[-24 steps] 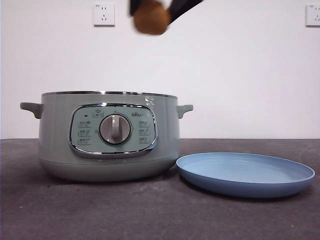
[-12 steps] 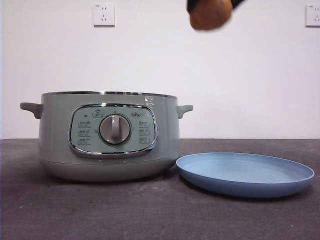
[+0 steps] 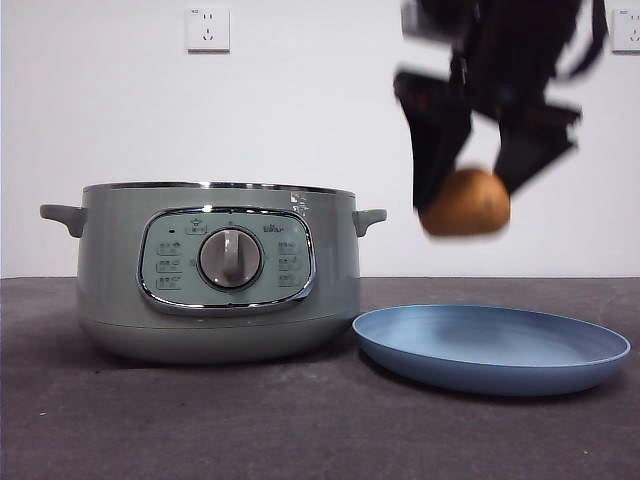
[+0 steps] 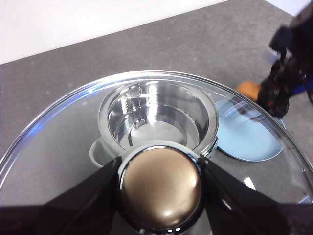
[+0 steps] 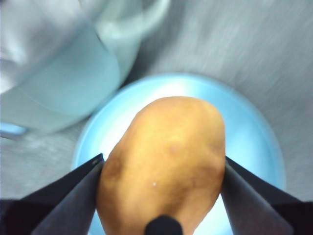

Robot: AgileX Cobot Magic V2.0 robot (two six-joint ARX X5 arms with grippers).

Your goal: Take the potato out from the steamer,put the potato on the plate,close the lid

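My right gripper is shut on the brown potato, holding it in the air above the light-blue plate. The right wrist view shows the potato pinched between both jaws with the plate directly beneath. The pale green steamer stands uncovered on the left of the table. My left gripper is shut on the knob of the glass lid, held high over the steamer, whose shiny bowl looks bare inside. The right arm with the potato shows past the lid's rim.
A dark grey table runs under everything, with a white wall behind carrying two sockets. The plate lies just right of the steamer's base, close to its side handle.
The right gripper has carried the potato rightward from above the steamer and then down, so it now hangs low over the plate. Steamer and plate have not moved.
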